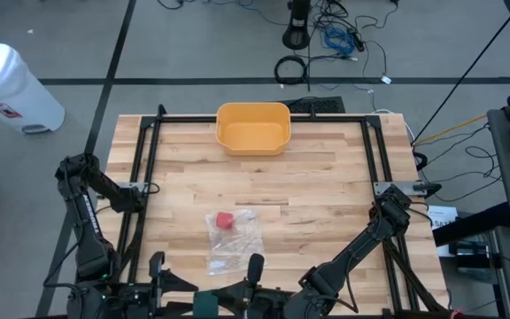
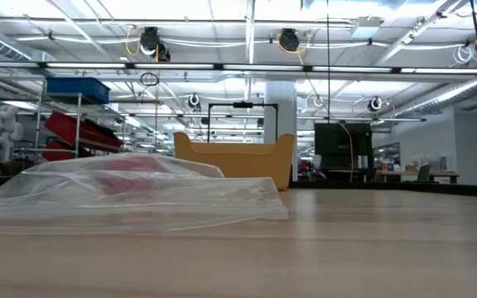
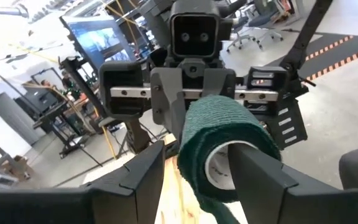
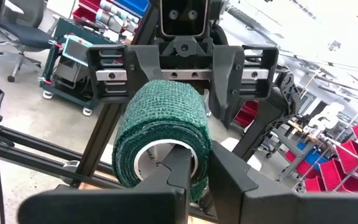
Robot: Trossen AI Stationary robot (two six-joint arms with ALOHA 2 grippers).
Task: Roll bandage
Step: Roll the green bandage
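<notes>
Both grippers at the bottom edge share one green bandage roll, right fingers pinching its wall, one inside the core and one outside, left spread around it, so a tug could unravel it.

You have the bin at the far edge of the table, about midway across. Nearer you, slightly left of centre, the plastic bag lies flat on the table with a small block in its far part. At the near edge, the bandage roll sits between the left gripper and right gripper, which face each other.
</notes>
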